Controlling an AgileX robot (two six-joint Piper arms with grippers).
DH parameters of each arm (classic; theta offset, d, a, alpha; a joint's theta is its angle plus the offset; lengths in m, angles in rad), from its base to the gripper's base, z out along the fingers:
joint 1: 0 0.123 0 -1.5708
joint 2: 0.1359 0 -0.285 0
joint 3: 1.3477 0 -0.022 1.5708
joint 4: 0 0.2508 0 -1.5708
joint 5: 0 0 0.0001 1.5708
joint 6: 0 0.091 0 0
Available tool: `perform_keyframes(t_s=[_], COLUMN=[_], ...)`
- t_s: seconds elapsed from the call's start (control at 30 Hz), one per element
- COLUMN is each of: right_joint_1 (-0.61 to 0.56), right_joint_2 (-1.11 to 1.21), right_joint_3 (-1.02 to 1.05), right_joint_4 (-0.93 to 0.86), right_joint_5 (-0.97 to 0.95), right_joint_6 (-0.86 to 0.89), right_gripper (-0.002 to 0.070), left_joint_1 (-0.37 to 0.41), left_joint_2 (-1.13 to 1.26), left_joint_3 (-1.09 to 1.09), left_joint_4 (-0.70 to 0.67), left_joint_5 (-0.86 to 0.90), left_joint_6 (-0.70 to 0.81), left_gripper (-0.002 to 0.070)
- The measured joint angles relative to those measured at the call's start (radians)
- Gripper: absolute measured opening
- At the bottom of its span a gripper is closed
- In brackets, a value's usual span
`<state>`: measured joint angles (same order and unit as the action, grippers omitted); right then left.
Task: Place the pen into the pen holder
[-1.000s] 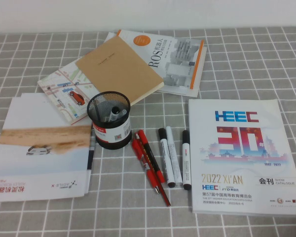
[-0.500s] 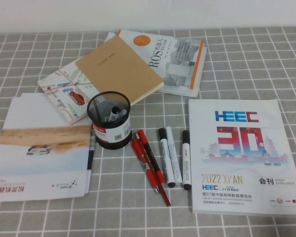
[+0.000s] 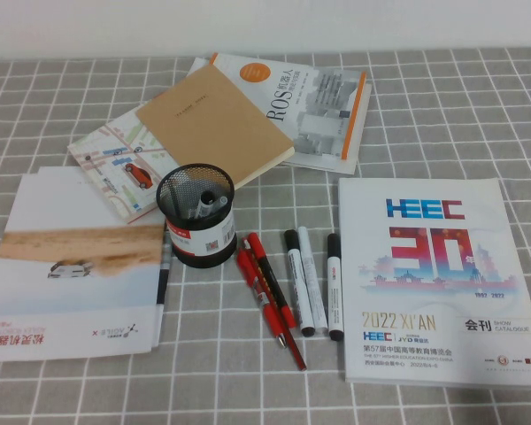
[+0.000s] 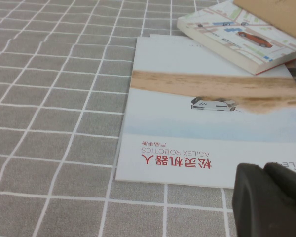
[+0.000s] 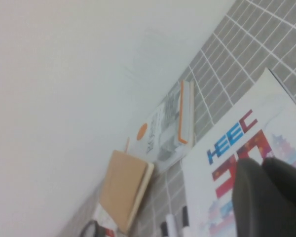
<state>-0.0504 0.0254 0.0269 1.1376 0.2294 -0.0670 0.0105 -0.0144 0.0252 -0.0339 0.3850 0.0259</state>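
The black mesh pen holder (image 3: 196, 221) with its red-and-white label stands mid-table; a black-capped marker stands inside it. To its right lie two red pens (image 3: 267, 288) and three white-barrelled markers: a black-capped one (image 3: 297, 282), a white-capped one (image 3: 311, 279) and another black-capped one (image 3: 334, 288) beside the catalogue. I cannot tell which black-capped marker is the pen. Neither gripper shows in the high view. My left gripper (image 4: 263, 167) is shut and empty, raised in front of the white brochure's near edge. My right gripper (image 5: 261, 162) is shut and empty, raised in front of the HEEC catalogue (image 5: 237, 143).
A white AgileX brochure (image 3: 71, 266) lies at the left, with a dark printed booklet showing from under its right edge. A brown notebook (image 3: 214, 124) on a map book and a ROS book (image 3: 310, 106) lie behind the holder. The HEEC catalogue (image 3: 434, 274) lies at the right.
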Motion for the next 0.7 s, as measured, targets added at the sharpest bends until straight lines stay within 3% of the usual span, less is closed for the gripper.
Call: perform_keyframes(t_s=[0.17, 0.3, 0.47, 0.7], right_joint_1=[0.0, 0.0, 0.0, 0.014], right_joint_2=[0.011, 0.145, 0.495, 0.92], right_joint_3=[-0.03, -0.236, -0.611, -0.963], right_joint_4=[-0.02, -0.136, -0.374, -0.504], right_joint_5=[0.079, 0.187, 0.483, 0.813], right_joint_6=[-0.174, -0.301, -0.333, -0.316], right_gripper=[-0.0014, -0.0014, -0.0014, -0.0014], left_joint_1=[0.0, 0.0, 0.0, 0.0], left_joint_2=[0.0, 0.0, 0.0, 0.0], left_joint_3=[0.0, 0.0, 0.0, 0.0], left_joint_4=[0.0, 0.0, 0.0, 0.0], left_joint_5=[0.0, 0.0, 0.0, 0.0], left_joint_6=[0.0, 0.0, 0.0, 0.0], left_gripper=[-0.0003, -0.0003, -0.0003, -0.0003])
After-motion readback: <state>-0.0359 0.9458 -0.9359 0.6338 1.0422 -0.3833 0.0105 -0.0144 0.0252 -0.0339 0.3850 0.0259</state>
